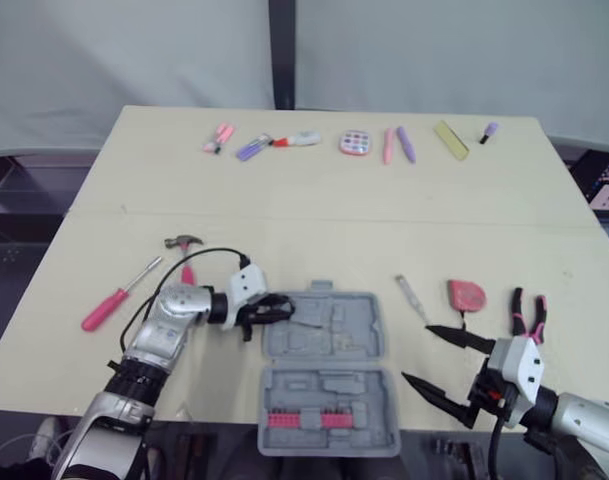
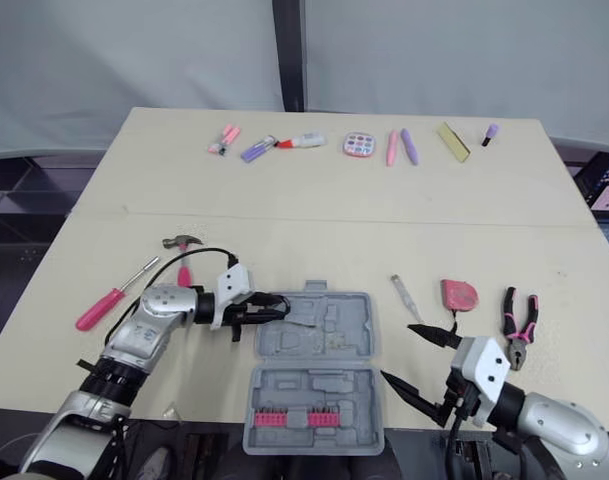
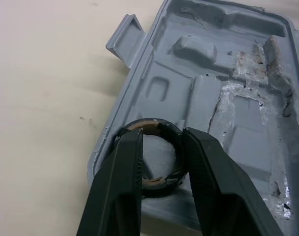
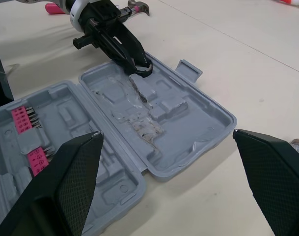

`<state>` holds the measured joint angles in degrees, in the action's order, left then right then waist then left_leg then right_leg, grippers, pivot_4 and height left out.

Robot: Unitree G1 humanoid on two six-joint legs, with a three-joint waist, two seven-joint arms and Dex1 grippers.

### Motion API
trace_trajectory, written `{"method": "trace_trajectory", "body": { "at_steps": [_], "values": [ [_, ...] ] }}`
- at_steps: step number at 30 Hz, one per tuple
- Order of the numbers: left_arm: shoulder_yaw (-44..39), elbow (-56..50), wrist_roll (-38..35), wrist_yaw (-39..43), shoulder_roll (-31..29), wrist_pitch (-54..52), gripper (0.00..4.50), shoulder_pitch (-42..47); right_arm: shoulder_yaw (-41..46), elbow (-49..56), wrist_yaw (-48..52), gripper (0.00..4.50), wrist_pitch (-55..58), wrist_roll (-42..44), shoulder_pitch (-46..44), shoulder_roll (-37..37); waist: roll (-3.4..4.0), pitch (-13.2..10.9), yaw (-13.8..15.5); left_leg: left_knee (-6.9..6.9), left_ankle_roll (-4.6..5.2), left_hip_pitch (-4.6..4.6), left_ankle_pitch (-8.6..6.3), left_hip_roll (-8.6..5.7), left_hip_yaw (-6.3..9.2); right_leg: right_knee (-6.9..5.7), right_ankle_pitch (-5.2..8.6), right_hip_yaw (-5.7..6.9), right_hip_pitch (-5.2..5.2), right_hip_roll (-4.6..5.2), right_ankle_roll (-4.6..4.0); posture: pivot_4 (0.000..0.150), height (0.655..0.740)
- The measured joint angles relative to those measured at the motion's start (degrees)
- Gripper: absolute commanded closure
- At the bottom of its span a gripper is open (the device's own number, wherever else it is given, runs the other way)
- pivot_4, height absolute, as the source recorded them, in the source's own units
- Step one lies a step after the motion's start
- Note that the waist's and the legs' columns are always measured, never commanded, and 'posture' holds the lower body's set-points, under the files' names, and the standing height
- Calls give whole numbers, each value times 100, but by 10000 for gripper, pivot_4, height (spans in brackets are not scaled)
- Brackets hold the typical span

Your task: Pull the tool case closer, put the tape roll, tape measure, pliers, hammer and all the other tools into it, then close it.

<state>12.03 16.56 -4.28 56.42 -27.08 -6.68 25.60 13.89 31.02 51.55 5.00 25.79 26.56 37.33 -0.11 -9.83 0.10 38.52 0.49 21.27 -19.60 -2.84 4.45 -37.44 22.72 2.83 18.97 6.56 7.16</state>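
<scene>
The tape roll (image 3: 156,155) sits between the two black fingers of my left gripper (image 1: 269,312), which is pinched across the ring from either side; I hold it that way because a ring gives two firm opposite walls to squeeze. It is at the left corner of the far half of the tool case (image 1: 369,345), low over the moulded tray, though I cannot tell whether it already rests on the plastic. The roll is dark and glossy with a pale cardboard core. The case is grey moulded plastic, lying open flat with shaped recesses, scuffed patches of old residue in the far half and pink bits (image 1: 319,419) clipped into the near half. It lies at the near edge of the table (image 1: 284,200), between both arms, so I judge the pulling done. My right gripper (image 1: 416,354) hovers just right of the case with its fingers spread wide, empty. Beyond it lie the tape measure (image 1: 466,295), pliers (image 1: 529,312) and a slim tester screwdriver (image 1: 411,297); the hammer (image 1: 184,243) and pink-handled screwdriver (image 1: 119,295) wait to my left
</scene>
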Motion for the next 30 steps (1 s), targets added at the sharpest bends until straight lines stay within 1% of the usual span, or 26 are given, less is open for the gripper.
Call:
{"method": "trace_trajectory", "body": {
  "at_steps": [8, 20, 27, 30],
  "values": [
    [-7, 94, 13, -76, 46, 187, 30774, -27, 6, 38, 0, 0, 11, 9, 32, 1, 1, 1, 0, 0, 0, -2, 0, 0, 0, 0, 0, 0, -1, 0, 0, 1500, 7400],
    [-102, -17, 2, -378, 131, 544, 30774, -411, 10, 42, 0, 0, 35, 14, 50, 12, 7, 7, -6, -8, 0, -13, 0, 3, -2, 3, 0, 0, -7, 0, 0, 1500, 7400],
    [-151, -77, -15, -439, 142, 563, 30774, -515, 11, 41, 0, 0, 61, 25, -29, 35, 10, 12, -13, -14, 0, -21, 0, 6, -10, 5, 0, 0, -9, -1, 0, 1500, 7400],
    [-268, -266, -216, -398, 117, 373, 30774, -626, 11, 41, 0, 0, 80, 27, -74, 44, 9, 12, -16, -15, 0, -19, 0, 9, -12, 8, 0, 0, -9, -1, 0, 1500, 7400]
  ]
}}
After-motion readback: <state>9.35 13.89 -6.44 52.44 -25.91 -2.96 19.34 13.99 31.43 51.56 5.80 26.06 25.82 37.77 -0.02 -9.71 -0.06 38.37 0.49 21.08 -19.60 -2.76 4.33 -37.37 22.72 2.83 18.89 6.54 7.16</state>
